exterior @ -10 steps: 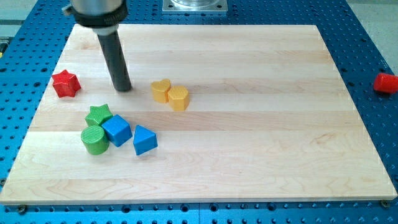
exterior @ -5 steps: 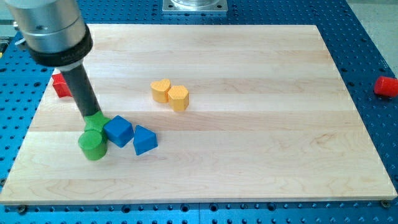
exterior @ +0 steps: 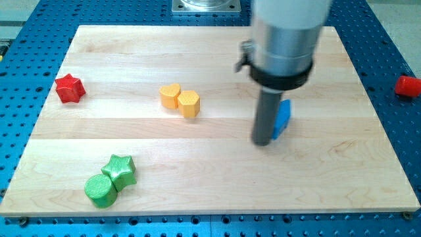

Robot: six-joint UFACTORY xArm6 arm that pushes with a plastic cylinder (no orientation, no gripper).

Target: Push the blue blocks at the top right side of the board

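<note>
My tip [exterior: 263, 141] rests on the wooden board [exterior: 197, 191] right of centre. A blue block [exterior: 283, 118] touches the rod on its right side; the rod hides most of it, so its shape is unclear. I see only this one blue piece; a second blue block, if there, is hidden behind the rod.
A yellow heart [exterior: 170, 95] and a yellow hexagon [exterior: 189, 103] sit together left of centre. A red star [exterior: 69, 88] is at the left edge. A green star [exterior: 121, 170] and a green cylinder [exterior: 100, 190] are at the bottom left. A red block [exterior: 408, 86] lies off the board, right.
The rod has swept from the bottom left to right of centre. The blue blocks left the green pair and moved right with it. The green star and cylinder moved clearly toward the bottom edge.
</note>
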